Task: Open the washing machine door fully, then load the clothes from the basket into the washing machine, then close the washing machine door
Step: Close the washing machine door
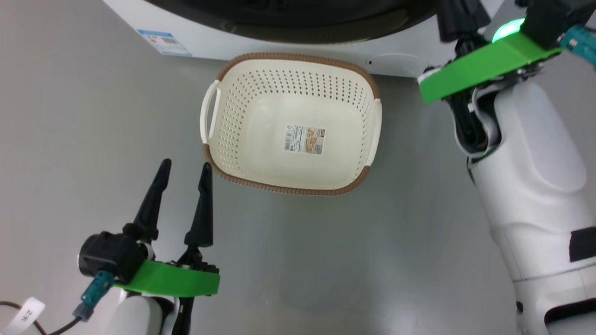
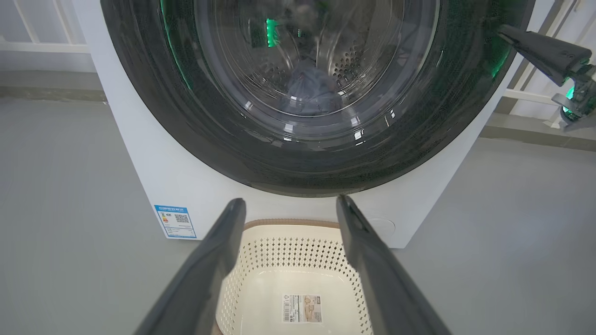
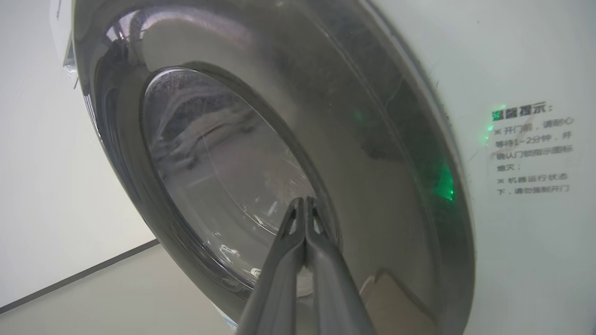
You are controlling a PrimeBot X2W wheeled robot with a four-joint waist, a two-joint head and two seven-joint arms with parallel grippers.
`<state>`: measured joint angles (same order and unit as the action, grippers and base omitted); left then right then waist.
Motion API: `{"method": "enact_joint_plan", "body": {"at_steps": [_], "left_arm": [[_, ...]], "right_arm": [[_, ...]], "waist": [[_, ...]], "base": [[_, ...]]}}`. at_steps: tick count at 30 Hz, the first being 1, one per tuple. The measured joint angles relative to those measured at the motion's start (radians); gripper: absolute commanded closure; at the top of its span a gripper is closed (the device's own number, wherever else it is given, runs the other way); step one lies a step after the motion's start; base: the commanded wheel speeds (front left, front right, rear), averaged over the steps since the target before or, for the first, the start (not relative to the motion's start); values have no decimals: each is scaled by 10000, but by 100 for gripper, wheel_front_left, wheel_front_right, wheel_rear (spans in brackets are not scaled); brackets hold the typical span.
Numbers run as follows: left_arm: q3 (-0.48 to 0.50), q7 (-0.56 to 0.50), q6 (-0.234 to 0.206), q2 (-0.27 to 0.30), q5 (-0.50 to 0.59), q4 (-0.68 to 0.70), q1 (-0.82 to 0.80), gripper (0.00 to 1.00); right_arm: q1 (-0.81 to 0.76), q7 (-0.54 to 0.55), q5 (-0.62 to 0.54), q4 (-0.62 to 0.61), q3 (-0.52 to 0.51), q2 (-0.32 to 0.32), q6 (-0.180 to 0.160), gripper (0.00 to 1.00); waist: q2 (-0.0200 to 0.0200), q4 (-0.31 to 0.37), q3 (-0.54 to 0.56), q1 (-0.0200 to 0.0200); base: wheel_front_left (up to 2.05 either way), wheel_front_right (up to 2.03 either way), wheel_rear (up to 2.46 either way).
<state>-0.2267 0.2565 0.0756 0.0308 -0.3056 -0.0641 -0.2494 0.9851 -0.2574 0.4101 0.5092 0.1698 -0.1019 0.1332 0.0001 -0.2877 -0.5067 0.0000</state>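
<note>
The washing machine [image 2: 153, 177] has its glossy black door [image 2: 153, 107] lying flush against its front. Behind the glass window a bluish bundle, the clothes [image 2: 309, 93], lies in the drum. The cream basket [image 1: 298, 57] stands on the floor before the machine with nothing in it but a label. My left gripper [image 1: 185, 166] hovers open just left of the basket, nothing between its fingers; in its own wrist view the left gripper [image 2: 291, 204] points over the basket [image 2: 288, 224]. My right gripper [image 3: 302, 202] is shut, tips at the door [image 3: 372, 116] by the window's edge; the right gripper [image 2: 503, 31] holds nothing.
Grey floor [image 1: 93, 139] surrounds the basket. My white right forearm [image 1: 526, 177] fills the right side of the head view. A blue label [image 1: 164, 42] marks the machine's lower corner, and a text sticker [image 3: 531, 149] sits beside the door. A white railing [image 2: 37, 42] runs behind.
</note>
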Motion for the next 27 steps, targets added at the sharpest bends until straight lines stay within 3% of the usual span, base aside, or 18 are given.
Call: {"method": "enact_joint_plan", "body": {"at_steps": [4, 5, 7, 8, 13, 27], "left_arm": [[219, 0, 8, 0, 63, 0, 62, 0], [280, 0, 8, 0, 90, 0, 117, 0], [382, 0, 12, 2, 132, -2, 260, 0], [428, 0, 12, 2, 142, -2, 325, 0], [709, 0, 98, 6, 251, -4, 600, 0], [1419, 0, 184, 17, 497, -21, 1615, 0]], "right_arm": [[-654, 0, 297, -244, 255, -13, -2, 100], [-824, 0, 453, -284, 251, 4, -2, 96], [-1192, 0, 606, -328, 341, 6, -2, 47], [-1385, 0, 732, -343, 384, 15, -2, 1], [-2207, 2, 550, -606, 510, -10, -4, 0], [-5288, 2, -79, -1923, -424, 224, -4, 0]], "waist": [[0, 108, 327, 0], [0, 137, 411, 0], [0, 202, 586, 0], [0, 237, 674, 0], [0, 434, 1129, 0], [0, 1431, 2484, 0]], "base": [[0, 0, 0], [0, 0, 0], [0, 0, 0], [0, 0, 0], [0, 0, 0], [0, 0, 0]]}}
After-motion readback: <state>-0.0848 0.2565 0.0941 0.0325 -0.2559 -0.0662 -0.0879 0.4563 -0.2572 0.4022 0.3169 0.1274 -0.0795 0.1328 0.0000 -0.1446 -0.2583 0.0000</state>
